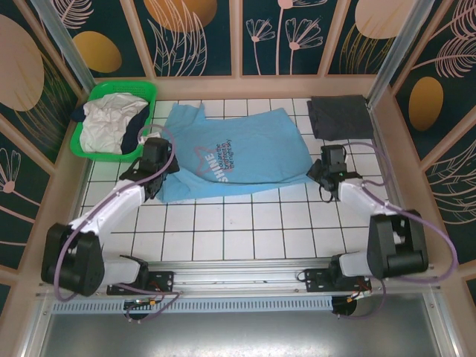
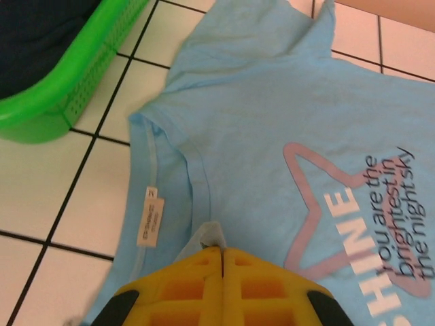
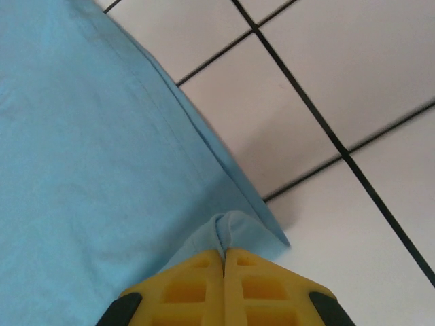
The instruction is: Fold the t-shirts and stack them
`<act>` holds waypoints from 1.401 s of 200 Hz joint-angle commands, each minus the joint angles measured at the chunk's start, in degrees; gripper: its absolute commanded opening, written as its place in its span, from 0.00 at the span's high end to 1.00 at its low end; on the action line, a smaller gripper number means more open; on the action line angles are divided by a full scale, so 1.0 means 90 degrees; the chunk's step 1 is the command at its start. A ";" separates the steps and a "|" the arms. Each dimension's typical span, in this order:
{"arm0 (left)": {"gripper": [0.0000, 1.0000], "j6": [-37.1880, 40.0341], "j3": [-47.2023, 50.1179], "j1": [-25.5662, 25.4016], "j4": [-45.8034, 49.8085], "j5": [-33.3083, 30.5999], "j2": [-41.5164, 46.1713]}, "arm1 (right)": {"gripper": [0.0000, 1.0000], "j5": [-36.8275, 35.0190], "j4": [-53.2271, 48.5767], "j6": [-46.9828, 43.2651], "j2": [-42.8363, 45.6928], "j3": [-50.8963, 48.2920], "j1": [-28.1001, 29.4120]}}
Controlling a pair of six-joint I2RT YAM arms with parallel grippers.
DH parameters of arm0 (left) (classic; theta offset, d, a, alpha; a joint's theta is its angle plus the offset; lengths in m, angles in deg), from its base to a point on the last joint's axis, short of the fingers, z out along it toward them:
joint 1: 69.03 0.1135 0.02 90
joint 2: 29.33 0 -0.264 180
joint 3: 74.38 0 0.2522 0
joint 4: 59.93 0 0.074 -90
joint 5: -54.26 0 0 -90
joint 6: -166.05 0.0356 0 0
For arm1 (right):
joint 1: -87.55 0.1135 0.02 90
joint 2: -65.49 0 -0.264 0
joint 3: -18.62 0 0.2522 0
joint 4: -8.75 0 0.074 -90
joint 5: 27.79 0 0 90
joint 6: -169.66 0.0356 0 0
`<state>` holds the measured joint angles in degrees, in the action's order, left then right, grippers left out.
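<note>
A light blue t-shirt point(image 1: 238, 152) with a pink star print lies spread on the white tiled table, collar to the left. My left gripper point(image 1: 155, 158) is shut on a pinch of its cloth by the collar point(image 2: 212, 234), next to the white label point(image 2: 149, 217). My right gripper point(image 1: 327, 169) is shut on the shirt's hem corner point(image 3: 231, 227) at the right. A dark grey t-shirt point(image 1: 339, 116) lies folded at the back right. White and navy t-shirts point(image 1: 111, 123) fill the green basket point(image 1: 145, 93) at the back left.
The green basket's rim point(image 2: 75, 81) stands close to the left of the blue shirt's sleeve. Wooden walls point(image 1: 387, 141) bound the table on the left, right and back. Bare tiles point(image 1: 238, 230) stretch between the shirt and the arm bases.
</note>
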<state>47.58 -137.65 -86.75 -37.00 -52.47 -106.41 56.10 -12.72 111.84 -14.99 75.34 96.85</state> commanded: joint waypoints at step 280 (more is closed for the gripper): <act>1.00 0.0419 -0.2106 0.0604 0.0788 -0.0736 -0.2791 | 1.00 0.0151 -0.0304 -0.0754 -0.2896 0.2740 -0.0087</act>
<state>50.51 -155.23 -81.76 -31.60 -60.14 -132.40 59.01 -14.49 106.47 -44.78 100.54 96.32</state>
